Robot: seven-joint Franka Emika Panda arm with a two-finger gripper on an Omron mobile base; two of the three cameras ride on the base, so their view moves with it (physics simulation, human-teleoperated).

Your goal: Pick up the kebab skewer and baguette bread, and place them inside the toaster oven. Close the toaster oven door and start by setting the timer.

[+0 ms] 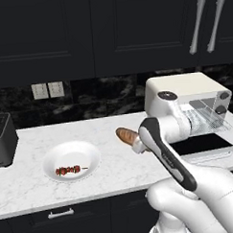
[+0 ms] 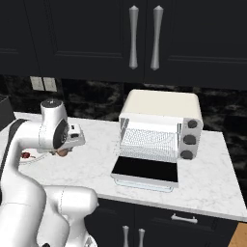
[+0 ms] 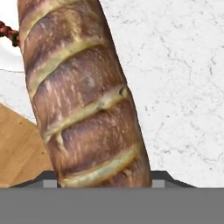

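Our pincer sat at mid-frame in the left base view, partly hidden behind the wrist, and we judged it to be grasping the baguette bread at a middling spread, since the loaf ran straight up from between the finger tips in the hand view and stuck out leftward from the hand in the left base view; whether it had cleared the counter we could not tell. Going from largest to smallest: that pale marble counter spanned the frame, and the toaster oven stood at centre right of the right base view, with the toaster oven door folded down flat in front of it and the wire rack bare. A white plate lay at lower left of the left base view, and the kebab skewer rested on it. By our reckoning the task was at an early stage: the bread was gripped but not yet inside, the skewer was untouched, and the door and timer knobs were yet to be dealt with.
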